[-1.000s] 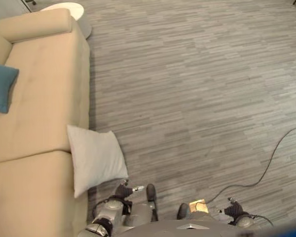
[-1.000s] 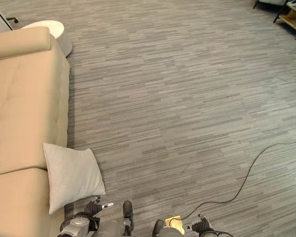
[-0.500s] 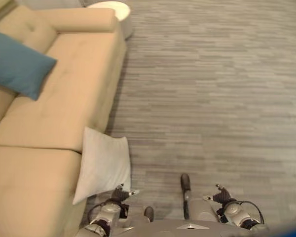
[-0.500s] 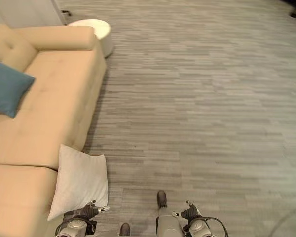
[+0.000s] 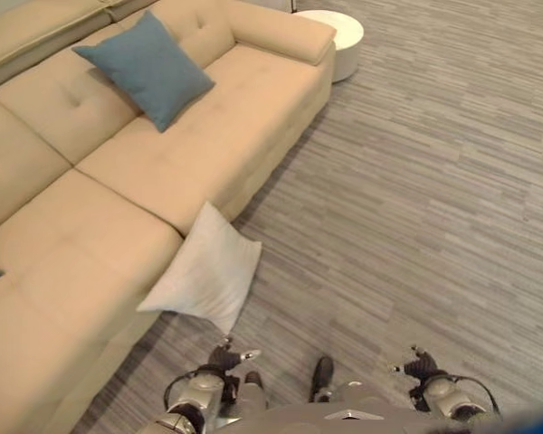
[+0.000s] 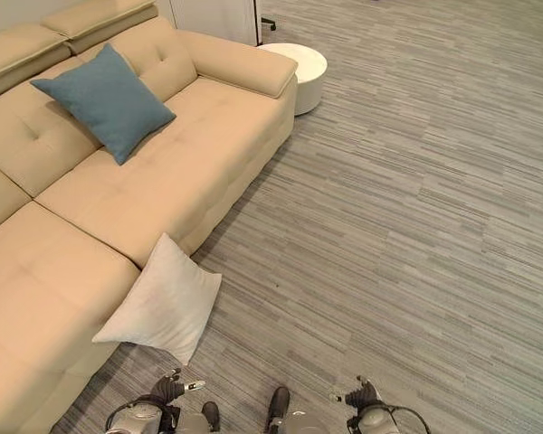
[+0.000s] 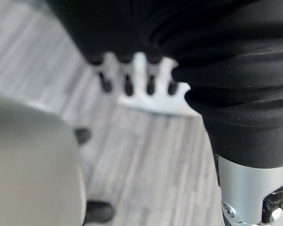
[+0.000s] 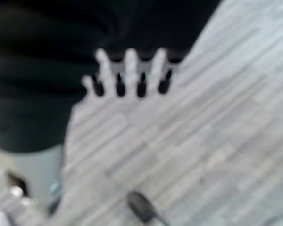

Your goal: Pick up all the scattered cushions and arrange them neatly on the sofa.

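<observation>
In the left eye view, our whole picture has swung since a second ago: the camera has turned, not the things. The sofa (image 5: 163, 154) now shows along its length, with a blue cushion (image 5: 145, 68) on its seat against the backrest. The white cushion (image 5: 204, 271) leans on the sofa's front edge, its lower corner on the floor (image 5: 416, 199), just ahead of our left hand (image 5: 224, 357). So we now face the cushion to pick up.

In the right eye view, our right hand (image 6: 364, 396) hangs low over the floor, well apart from the white cushion.

In the left wrist view, the fingers (image 7: 127, 82) hang relaxed and empty.

In the right wrist view, the fingers (image 8: 132, 70) are straight, holding nothing.
</observation>
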Available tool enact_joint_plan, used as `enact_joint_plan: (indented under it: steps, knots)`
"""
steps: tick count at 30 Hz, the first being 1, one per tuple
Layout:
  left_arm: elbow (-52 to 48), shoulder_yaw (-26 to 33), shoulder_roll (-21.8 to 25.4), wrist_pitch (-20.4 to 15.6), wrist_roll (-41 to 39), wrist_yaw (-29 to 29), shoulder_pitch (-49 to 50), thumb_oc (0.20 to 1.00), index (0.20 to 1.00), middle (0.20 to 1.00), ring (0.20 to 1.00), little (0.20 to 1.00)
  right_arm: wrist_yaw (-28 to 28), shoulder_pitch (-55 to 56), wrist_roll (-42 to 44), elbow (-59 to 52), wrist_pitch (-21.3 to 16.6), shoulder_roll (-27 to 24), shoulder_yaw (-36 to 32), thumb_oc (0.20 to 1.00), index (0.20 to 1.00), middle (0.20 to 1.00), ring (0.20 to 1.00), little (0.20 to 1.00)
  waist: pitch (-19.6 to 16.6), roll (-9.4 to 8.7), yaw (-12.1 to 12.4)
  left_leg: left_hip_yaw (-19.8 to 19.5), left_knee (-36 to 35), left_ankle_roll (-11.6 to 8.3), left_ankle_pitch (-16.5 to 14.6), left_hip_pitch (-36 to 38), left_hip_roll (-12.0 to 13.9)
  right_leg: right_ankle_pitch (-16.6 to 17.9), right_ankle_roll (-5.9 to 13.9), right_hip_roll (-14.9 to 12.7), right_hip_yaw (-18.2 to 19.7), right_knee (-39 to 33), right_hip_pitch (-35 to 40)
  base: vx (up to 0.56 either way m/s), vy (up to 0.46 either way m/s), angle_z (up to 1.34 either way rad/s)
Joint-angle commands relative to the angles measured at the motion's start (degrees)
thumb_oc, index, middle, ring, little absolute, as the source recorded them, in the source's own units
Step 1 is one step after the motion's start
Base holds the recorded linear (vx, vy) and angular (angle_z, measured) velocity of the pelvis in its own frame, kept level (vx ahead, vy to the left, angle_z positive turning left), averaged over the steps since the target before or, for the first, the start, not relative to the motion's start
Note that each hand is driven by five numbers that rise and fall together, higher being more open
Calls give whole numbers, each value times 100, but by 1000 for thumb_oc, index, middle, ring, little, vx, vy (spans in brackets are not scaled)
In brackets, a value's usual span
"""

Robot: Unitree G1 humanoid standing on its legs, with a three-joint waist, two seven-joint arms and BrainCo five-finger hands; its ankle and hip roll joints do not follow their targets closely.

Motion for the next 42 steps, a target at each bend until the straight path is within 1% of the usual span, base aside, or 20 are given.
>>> enact_joint_plan:
  steps: [1,4,5,8,9,10,11,12,13,14,16,17,18,22,24,28,31,32,39,42]
  knots:
    - [584,-27,230,-101,265,-285,96,1000,1000,1000,1000,1000,302,-95,323,252,-217,-529,-381,1000,1000,1000,1000,1000,-331,-213,268,339,-464,800,28,-150,-623,-97,468,-820,-242,272,380,48,66,228]
    - [512,20,258,-86,260,-312,73,1000,1000,1000,1000,1000,317,-84,331,170,-314,-498,-390,1000,1000,1000,1000,1000,-295,-212,281,331,-492,876,-38,-71,-680,-34,507,-938,-185,610,264,107,109,82]
    - [390,41,332,-129,62,-316,-29,1000,1000,1000,1000,1000,452,-248,392,-8,-354,-380,-140,1000,1000,1000,1000,1000,-72,-144,181,84,-523,1152,-129,178,-777,413,501,-960,523,1726,-510,275,216,-16]
    - [464,316,477,-176,42,-396,-98,1000,1000,1000,1000,1000,1328,125,943,357,-185,-1183,-751,1000,1000,1000,1000,1000,-84,-188,79,62,-611,1108,-177,306,-782,416,487,-818,894,1490,-833,184,10,24]
    - [314,338,427,-243,-2,-402,4,1000,1000,1000,1000,1000,1325,-121,1130,-1033,-815,-697,-277,1000,1000,1000,1000,1000,-8,-161,67,-3,-672,1118,-211,429,-851,587,527,-790,1120,1042,-1016,243,-84,59]
    - [196,379,524,-76,-48,-507,28,1000,1000,1000,1000,1000,1135,-408,229,297,41,-1229,-361,1000,1000,1000,1000,1000,24,-213,25,-261,-752,1031,-247,562,-911,824,644,-676,1419,385,-1086,241,-84,25]
    - [195,382,524,-75,-47,-507,25,1000,1000,1000,1000,1000,1135,-415,228,302,39,-1228,-359,1000,1000,1000,1000,1000,18,-214,21,-263,-753,1031,-239,550,-912,837,643,-676,1416,370,-1091,259,-152,3]
    - [327,435,553,-67,-107,-467,-2,1000,1000,1000,1000,1000,793,-116,328,-917,-288,-1286,-559,1000,1000,1000,1000,1000,10,-283,-157,-378,-795,962,-255,633,-928,1023,709,-587,1811,30,-1219,188,-106,22]
    - [476,474,552,-88,-27,-450,-49,1000,1000,1000,1000,1000,809,-42,356,-689,-340,-1139,-569,1000,1000,1000,1000,1000,-17,-286,-194,-438,-792,950,-283,670,-935,1053,725,-529,1882,-54,-1268,262,-129,45]
    - [525,567,507,-194,-11,-458,52,1000,1000,1000,1000,1000,1829,139,1570,-1187,-664,-849,-674,1000,1000,1000,1000,1000,3,-250,-233,-488,-787,958,-309,724,-953,1051,741,-489,1940,-46,-1256,139,-57,75]
    - [424,593,506,-224,16,-564,80,1000,1000,1000,1000,1000,1513,18,1264,-792,-562,-1028,-697,1000,1000,1000,1000,1000,-24,-236,-231,-546,-746,928,-328,716,-983,1034,740,-525,1875,-95,-1152,136,-82,64]
    - [477,699,681,35,-33,-555,130,1000,1000,1000,1000,1000,1495,-611,212,309,320,-1799,-584,1000,1000,1000,1000,1000,-109,-299,-147,-628,-734,852,-339,742,-941,1029,710,-547,1775,-131,-1066,224,-193,46]
    - [573,523,643,33,93,-655,78,1000,1000,1000,1000,1000,1197,-611,299,315,-108,-1695,-483,1000,1000,1000,1000,1000,-156,-281,-106,-700,-719,807,-346,757,-892,953,689,-509,1792,-65,-1000,213,-209,63]
    - [508,657,457,-167,-128,-561,182,1000,1000,1000,1000,1000,995,-153,635,102,-361,-1143,-613,1000,1000,1000,1000,1000,-260,-260,-165,-803,-583,650,-362,761,-686,742,551,-431,1543,-73,-748,166,-249,76]
    - [454,615,463,-122,-219,-513,154,1000,1000,1000,1000,1000,841,-83,633,220,-379,-1008,-596,1000,1000,1000,1000,1000,-188,-314,-111,-840,112,508,-235,446,-549,589,368,-376,1289,-177,-448,102,-359,32]
    - [462,521,494,-76,-174,-504,106,1000,1000,1000,1000,1000,796,64,667,246,-386,-972,-608,1000,1000,1000,1000,1000,-142,-454,-141,-211,401,541,-178,304,-251,417,220,-345,984,-271,-138,14,-171,60]
    - [405,406,520,-73,-81,-481,43,1000,1000,1000,1000,1000,741,135,641,253,-377,-925,-612,1000,1000,1000,1000,1000,-143,-488,-197,164,107,592,-159,223,-235,380,230,-384,783,-328,-52,-19,-47,68]
    - [394,278,522,-41,22,-464,-59,1000,1000,1000,1000,1000,701,184,638,239,-364,-891,-632,1000,1000,1000,1000,1000,-165,-444,-276,632,-350,591,150,86,-207,364,272,-363,570,-358,-10,-19,-21,68]
    - [459,398,614,-68,-27,-404,40,1000,1000,1000,1000,1000,672,147,508,147,-360,-683,-493,1000,1000,1000,1000,1000,-229,-479,-240,584,-736,698,113,267,-466,273,402,-519,438,-55,40,67,97,27]
    - [491,568,718,-86,-62,-369,120,1000,1000,1000,1000,1000,674,57,440,-11,-392,-603,-401,1000,1000,1000,1000,1000,-167,-409,-164,484,-959,928,61,494,-630,291,590,-767,681,892,-295,66,229,-4]
